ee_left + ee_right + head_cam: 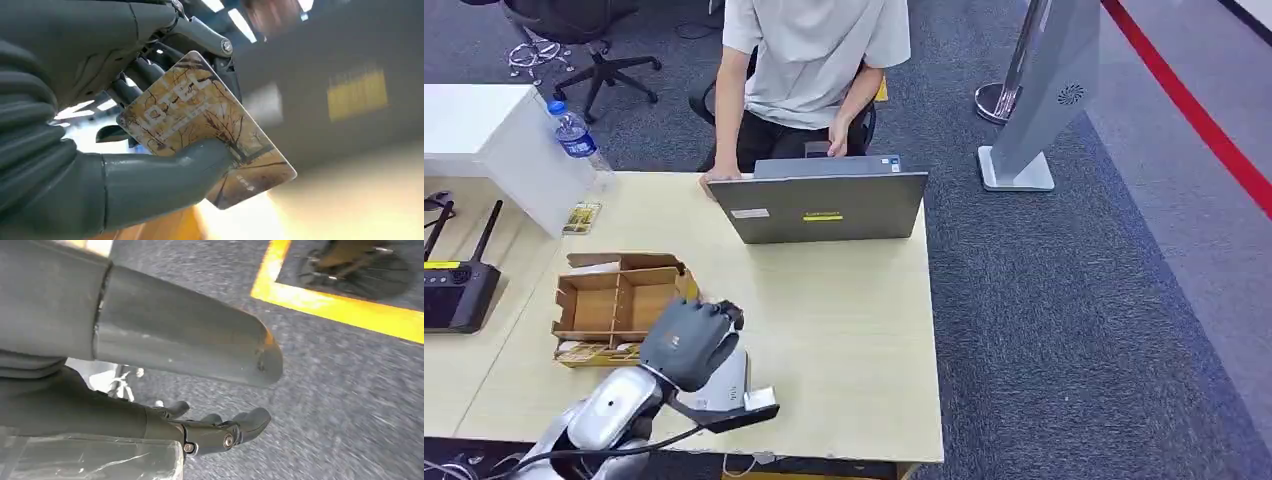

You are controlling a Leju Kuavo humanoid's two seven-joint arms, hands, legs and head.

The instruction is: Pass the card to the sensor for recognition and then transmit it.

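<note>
Left hand [689, 342] pinches card [205, 132] lower left of head view, directly over white sensor [732, 392] on table [854, 330]. Right hand [220, 432] hangs empty, fingers loosely apart, over floor.

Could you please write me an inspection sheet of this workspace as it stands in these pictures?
Surface: light wooden table, bare at its front right.
Job's things: card, printed with bare trees, pinched between the thumb and fingers of the left robot hand; a white device, possibly the sensor, lies under that hand.
Clutter: cardboard divider box, open grey laptop, water bottle, black router.
Robot hands: left holds the card above the table; right robot hand hangs over grey carpet, holding nothing, fingers apart.
Cables: a dark cable runs along the left arm.
Surroundings: a person sits behind the laptop; grey stand, office chair, red floor line.
</note>
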